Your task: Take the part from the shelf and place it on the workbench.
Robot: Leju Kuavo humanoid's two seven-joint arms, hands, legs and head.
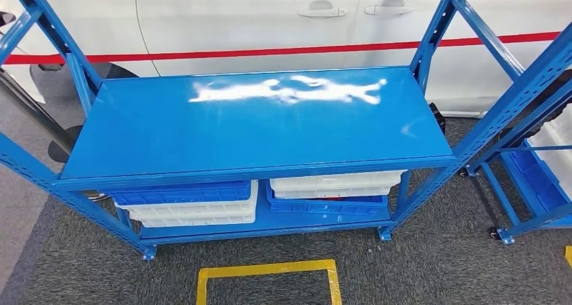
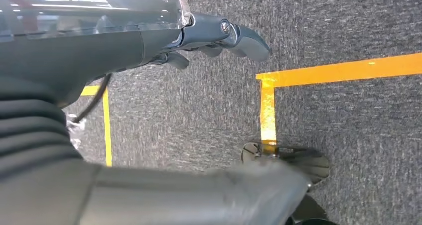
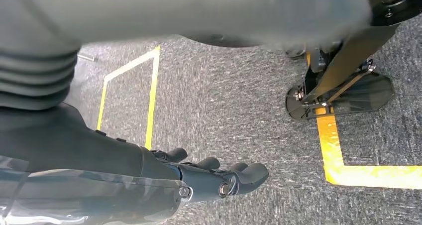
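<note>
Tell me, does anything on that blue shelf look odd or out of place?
Nothing looks spilled or damaged. The shelf's top deck is bare apart from glare, and the crates below sit stacked neatly. No part shows on it.

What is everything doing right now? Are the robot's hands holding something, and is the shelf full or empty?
Left hand: hangs over the carpet, holding nothing.
Right hand: hangs over the carpet, holding nothing.
Top shelf: bare, shiny.
Blue bins: stacked with white bins on the bottom shelf; contents hidden.
</note>
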